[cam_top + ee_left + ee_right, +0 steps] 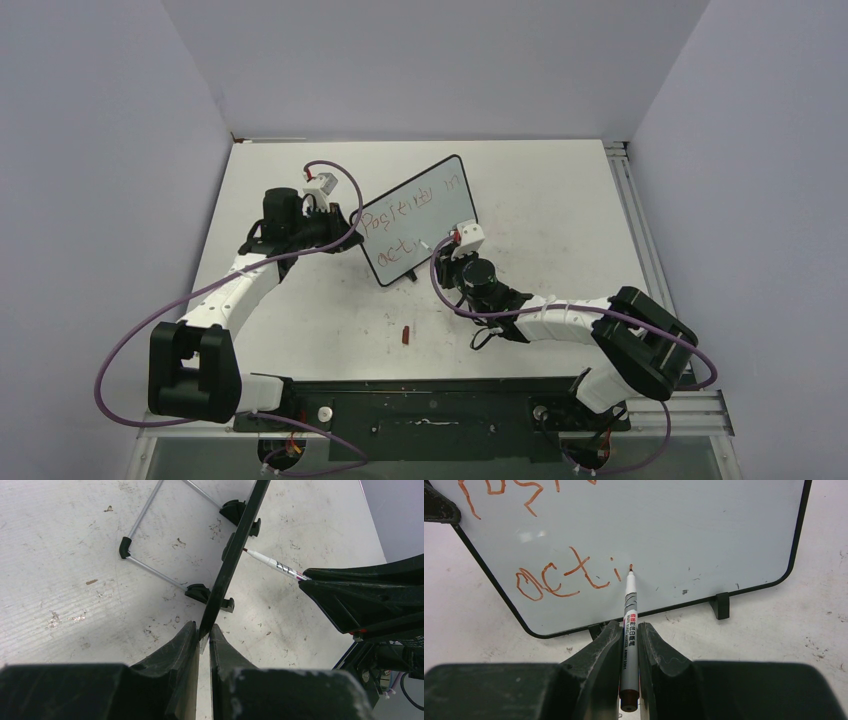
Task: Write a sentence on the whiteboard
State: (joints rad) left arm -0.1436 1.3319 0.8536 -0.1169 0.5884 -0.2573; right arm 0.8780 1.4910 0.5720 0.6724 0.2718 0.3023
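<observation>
Whiteboard (704, 530) edge pinched in your left gripper (204, 630) for steadiness; your right gripper (629, 632) clamps the marker (630, 605), tip at the unfinished sentence (564, 577).

Robot lab: smudged white table (560, 200), plain partitions (420, 60)

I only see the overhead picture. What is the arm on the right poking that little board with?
Observer: Its wrist camera shows the right gripper shut on a marker, tip against the whiteboard at the end of the reddish sentence, after "acti".
Operator: Is the other arm only resting beside it?
Observer: No. The left gripper is shut on the board's black edge.
Operator: What props the board up?
Observer: A thin wire stand behind it, resting on the table.
</observation>
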